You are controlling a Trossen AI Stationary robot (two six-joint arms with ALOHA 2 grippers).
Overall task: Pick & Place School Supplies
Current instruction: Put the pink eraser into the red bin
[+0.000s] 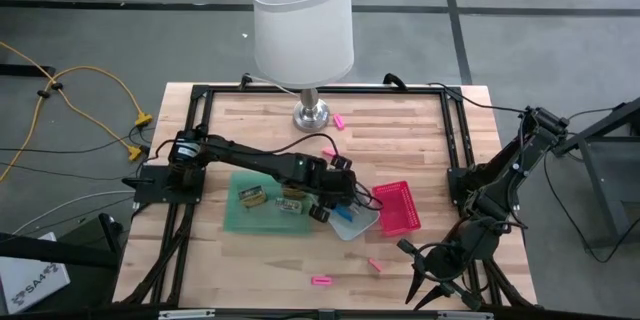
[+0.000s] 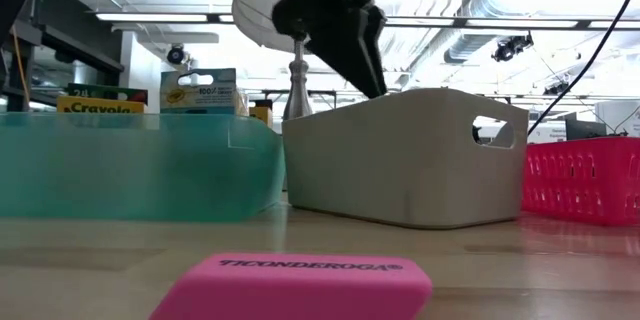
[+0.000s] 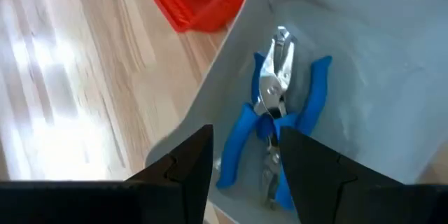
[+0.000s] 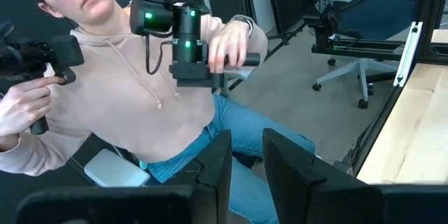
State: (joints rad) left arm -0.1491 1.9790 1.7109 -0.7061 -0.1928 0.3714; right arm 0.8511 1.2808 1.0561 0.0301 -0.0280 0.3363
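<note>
Blue-handled pliers (image 3: 280,98) lie flat on the floor of the grey tray (image 3: 364,63), metal jaws pointing toward the pink tray (image 3: 196,0). My left gripper (image 3: 245,140) hangs open just above them, over the grey tray (image 1: 357,224), touching nothing. Yellow-green crayon packs (image 1: 250,196) rest in the green tray (image 1: 240,222). Pink erasers lie loose on the table: two (image 1: 339,121) near the lamp and two (image 1: 320,280) near the front edge. My right gripper (image 4: 246,140) waits open and bare above the table near its front edge, right of centre.
A white-shaded lamp (image 1: 303,30) stands at the table's far middle. The green tray, grey tray (image 2: 410,160) and pink tray (image 1: 397,207) sit side by side mid-table. A person holding controller handles sits beyond the table in the right wrist view. Bare wood lies along the near edge.
</note>
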